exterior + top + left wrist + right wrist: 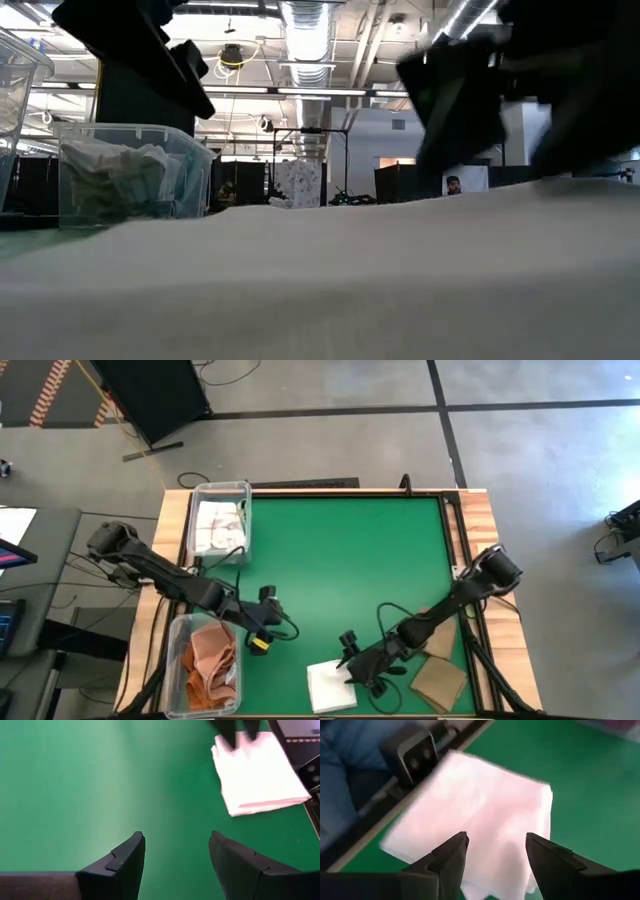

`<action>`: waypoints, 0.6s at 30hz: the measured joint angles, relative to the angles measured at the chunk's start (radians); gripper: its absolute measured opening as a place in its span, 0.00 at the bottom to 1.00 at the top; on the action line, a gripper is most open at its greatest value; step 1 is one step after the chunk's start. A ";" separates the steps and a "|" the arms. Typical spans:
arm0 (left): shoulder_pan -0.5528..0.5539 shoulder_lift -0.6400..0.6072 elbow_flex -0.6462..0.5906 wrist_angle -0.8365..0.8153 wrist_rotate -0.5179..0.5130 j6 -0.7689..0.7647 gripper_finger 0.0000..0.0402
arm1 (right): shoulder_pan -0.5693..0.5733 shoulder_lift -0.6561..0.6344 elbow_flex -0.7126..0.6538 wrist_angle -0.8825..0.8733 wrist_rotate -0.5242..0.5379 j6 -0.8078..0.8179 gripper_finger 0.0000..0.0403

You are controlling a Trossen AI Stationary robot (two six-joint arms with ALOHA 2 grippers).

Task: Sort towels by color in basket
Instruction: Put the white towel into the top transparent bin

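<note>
A white folded towel (330, 686) lies flat on the green mat near the table's front edge. It also shows in the right wrist view (485, 815) and in the left wrist view (257, 775). My right gripper (352, 660) is open and hangs just over the towel's far side (497, 837); I see no touch. My left gripper (262, 634) is open over bare mat (177, 837), left of the towel and beside the near-left basket (178, 672), which holds rust-orange towels (210, 660). The far-left basket (246, 492) holds white towels (215, 525). Two tan towels (440, 680) lie at the near right.
A small camera block (415, 752) stands at the table's front edge, close in front of the white towel. The mat's middle and far half (340, 550) hold nothing. In the low view the white towel (320, 270) fills the foreground, and the far-left basket (130, 180) stands behind it.
</note>
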 joint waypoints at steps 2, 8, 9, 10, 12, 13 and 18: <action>-0.006 0.016 -0.019 0.049 0.000 0.002 0.52 | -0.011 0.023 -0.003 -0.007 0.000 -0.007 0.61; -0.009 0.101 -0.027 0.115 0.000 0.008 0.52 | -0.040 0.093 -0.001 0.024 -0.013 0.001 0.67; -0.009 0.116 -0.027 0.125 -0.001 0.010 0.52 | -0.041 0.100 0.001 0.027 -0.021 0.002 0.67; -0.009 0.130 -0.027 0.131 0.000 0.014 0.52 | -0.048 0.108 0.002 0.027 -0.025 0.003 0.67; -0.009 0.161 -0.027 0.145 -0.001 0.023 0.52 | -0.054 0.123 0.003 0.030 -0.032 0.008 0.66; -0.009 0.175 -0.027 0.156 0.000 0.027 0.52 | -0.054 0.124 0.003 0.028 -0.034 0.015 0.65; -0.009 0.230 -0.027 0.189 0.000 0.037 0.52 | -0.069 0.123 0.002 0.018 -0.040 0.036 0.49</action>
